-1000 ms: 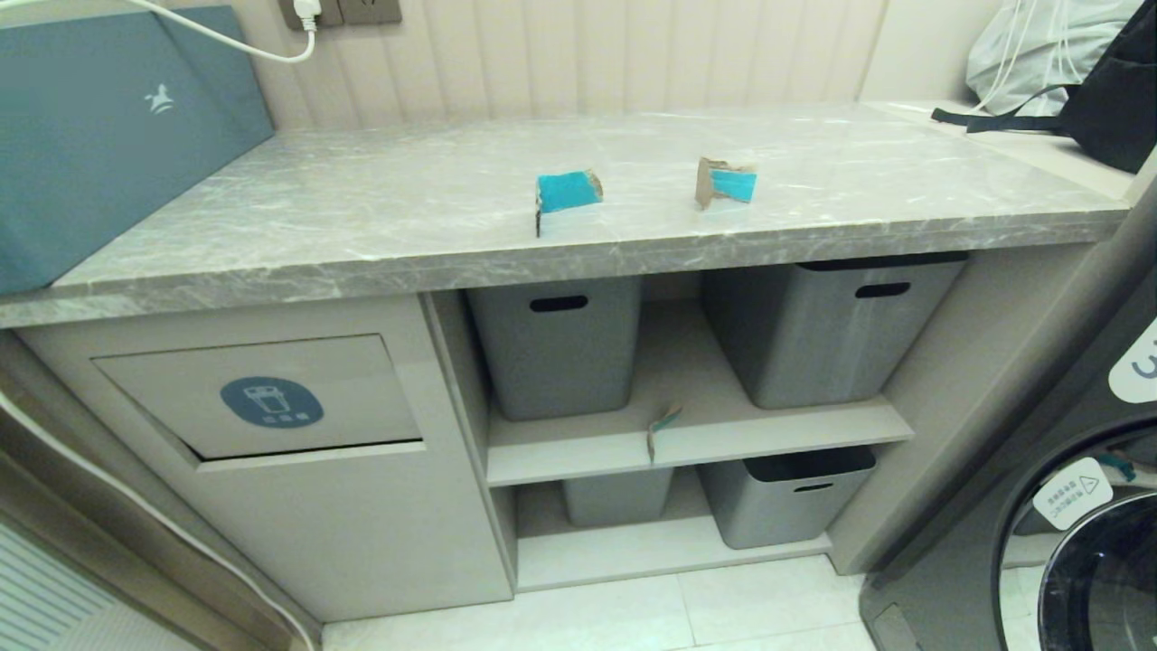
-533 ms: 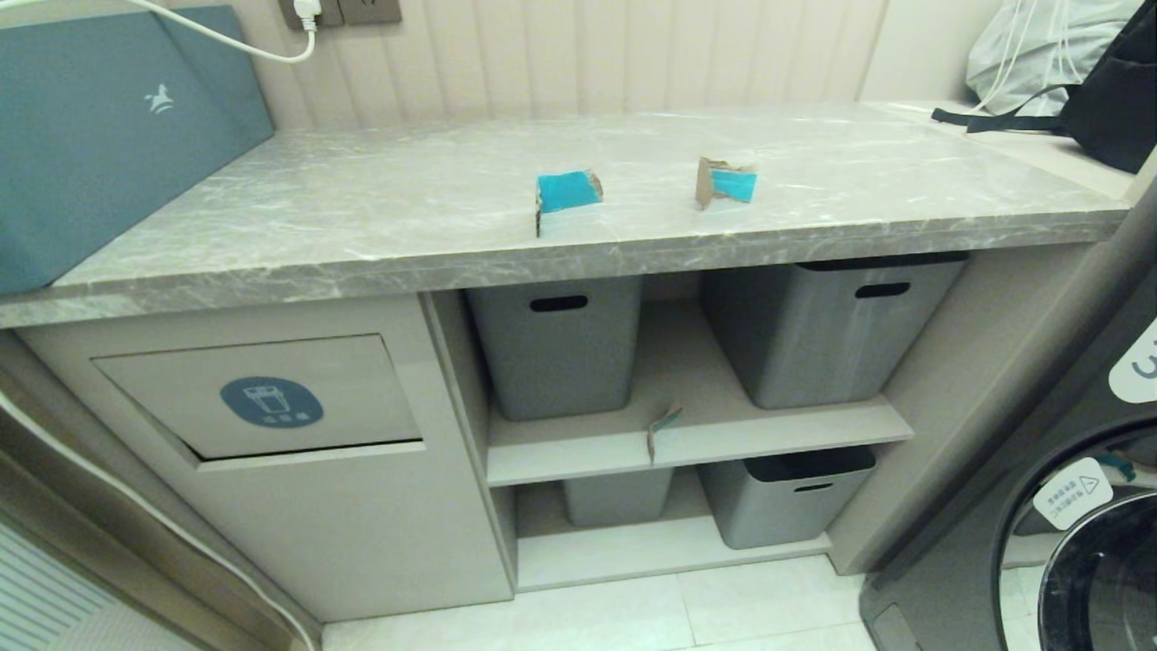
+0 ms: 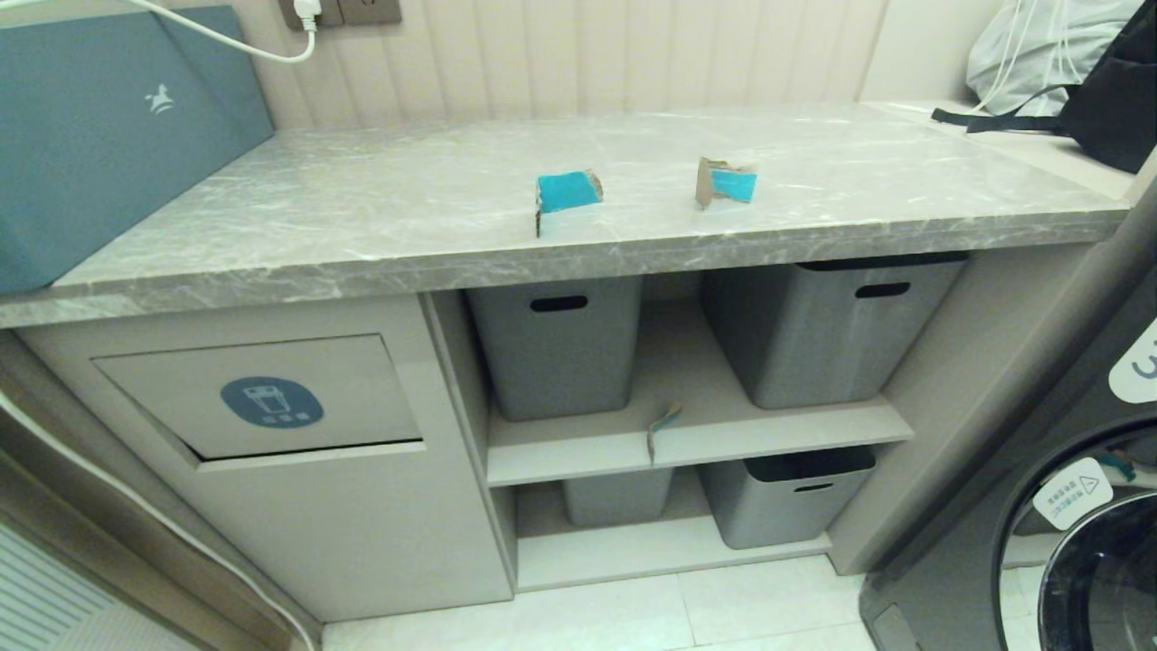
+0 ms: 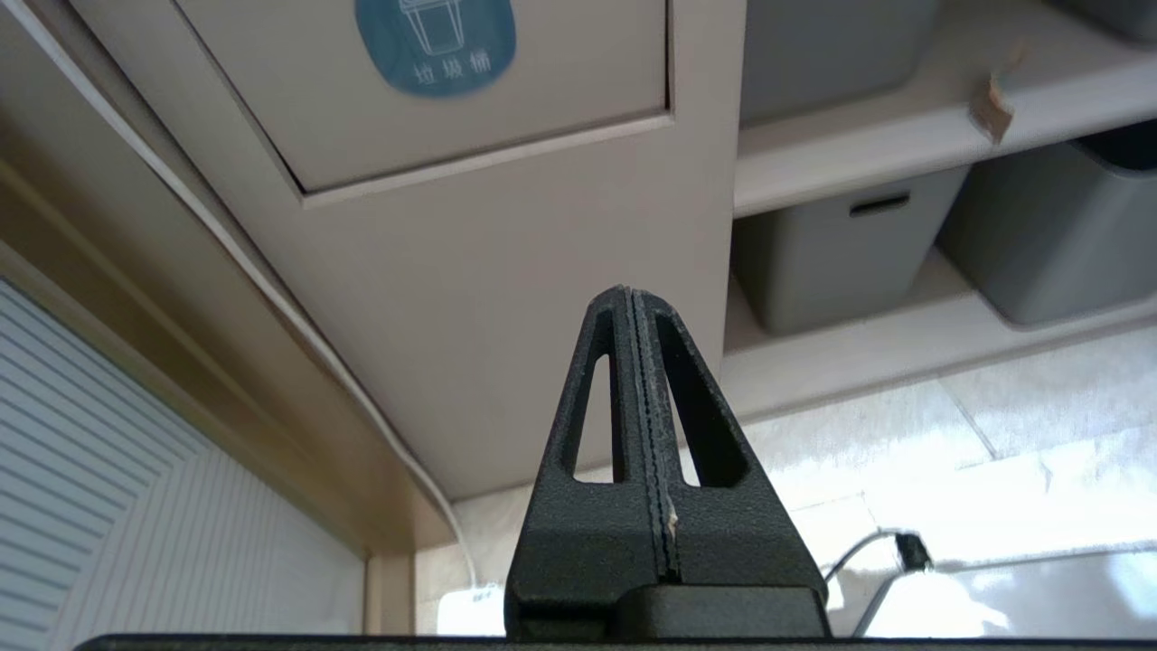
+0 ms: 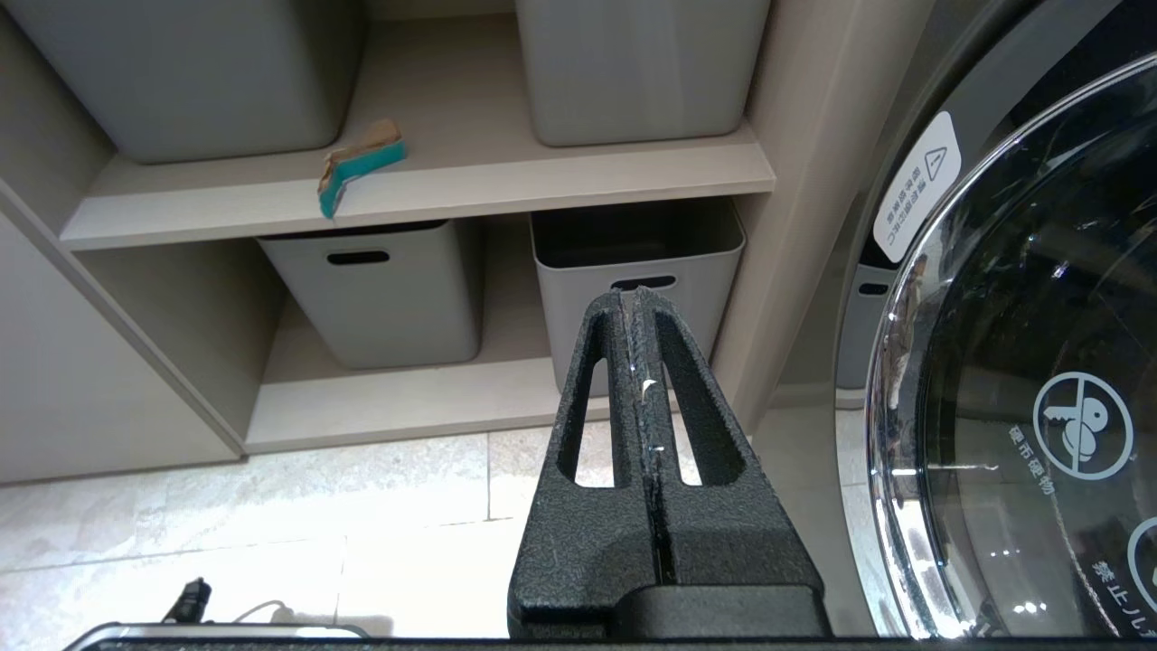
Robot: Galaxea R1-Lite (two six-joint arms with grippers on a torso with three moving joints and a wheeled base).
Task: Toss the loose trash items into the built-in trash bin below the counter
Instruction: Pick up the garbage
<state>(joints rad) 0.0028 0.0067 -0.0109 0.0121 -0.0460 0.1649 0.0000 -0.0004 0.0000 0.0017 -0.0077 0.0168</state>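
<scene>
Two turquoise-and-brown cardboard scraps stand on the grey marble counter (image 3: 362,226): one (image 3: 566,194) near the front edge, another (image 3: 725,183) to its right. A third scrap (image 3: 662,427) (image 5: 357,165) (image 4: 992,101) lies at the front of the upper shelf, between the tubs. The built-in trash bin's flap (image 3: 262,393) (image 4: 434,81), with its blue sticker, is in the beige cabinet at lower left. Neither arm shows in the head view. My left gripper (image 4: 630,294) is shut and empty, low before the cabinet. My right gripper (image 5: 633,294) is shut and empty, low before the shelves.
Grey tubs (image 3: 556,348) (image 3: 823,330) sit on the upper shelf and more (image 3: 782,497) on the lower one. A teal box (image 3: 99,136) stands at the counter's left end, bags (image 3: 1067,63) at the far right. A washing machine door (image 3: 1085,551) (image 5: 1021,362) is on the right. A white cable (image 3: 136,515) runs down the left.
</scene>
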